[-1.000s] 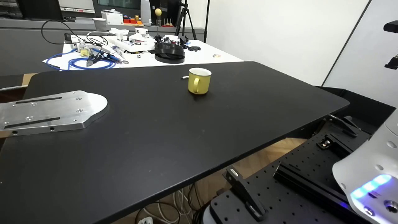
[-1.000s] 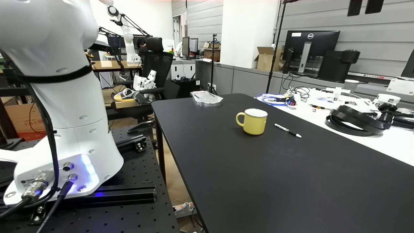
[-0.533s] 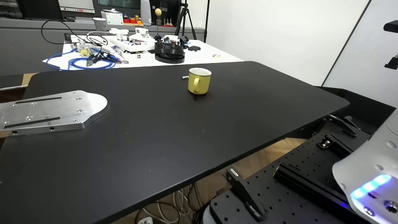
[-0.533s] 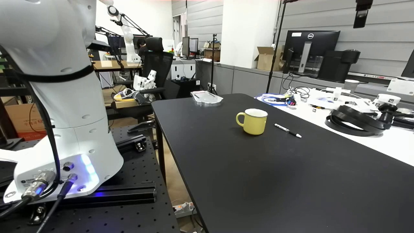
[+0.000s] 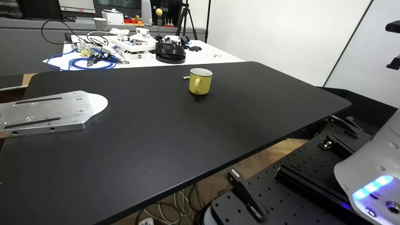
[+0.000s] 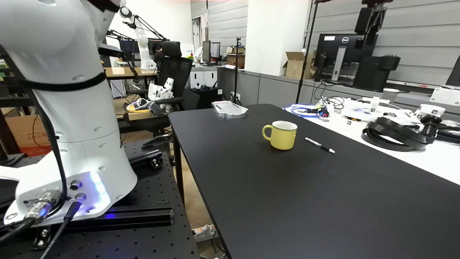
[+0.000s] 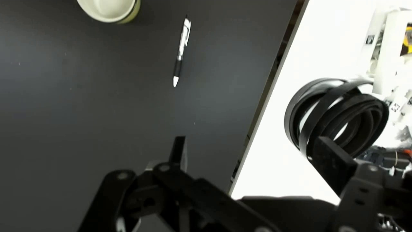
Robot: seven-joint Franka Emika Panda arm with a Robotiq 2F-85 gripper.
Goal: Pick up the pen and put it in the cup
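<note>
Yellow and upright, the cup (image 6: 283, 136) is standing on the black surface (image 6: 323, 208); the pen (image 7: 182, 48) is lying near it, not touching. The gripper (image 7: 257, 154) is hanging above the surface, fingers spread wide, holding nothing. Its spread is running roughly across the pen, so centring over the barrel before descending is probably serving best. The cup is seemingly leaving finger room; beyond the pen, the surface's edge is running beside the white bench (image 7: 273, 167).
</note>
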